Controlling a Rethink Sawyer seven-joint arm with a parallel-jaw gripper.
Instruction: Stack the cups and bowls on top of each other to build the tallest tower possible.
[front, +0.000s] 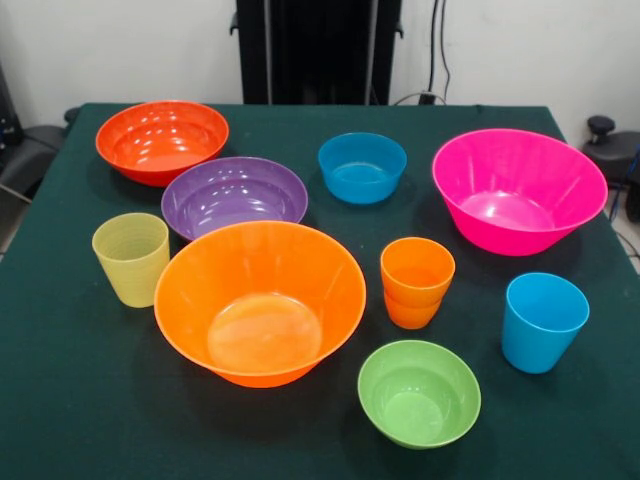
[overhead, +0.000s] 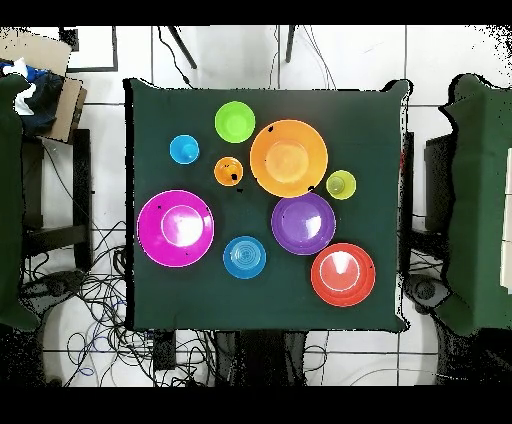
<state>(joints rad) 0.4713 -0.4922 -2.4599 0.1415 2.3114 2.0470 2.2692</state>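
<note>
All vessels stand upright on the dark green table. The large orange bowl is near the middle front in the front view, the hot pink bowl at the right. The red-orange bowl is at the far left, the purple bowl beside it. The small blue bowl and lime green bowl stand alone. The ribbed yellow-green cup, orange cup and sky blue cup are upright. The yellow-green cup shows on its own. The gripper is out of view.
The robot's black pedestal stands behind the table's far edge. Cables lie on the tiled floor around the table. A cardboard box sits at the overhead view's upper left.
</note>
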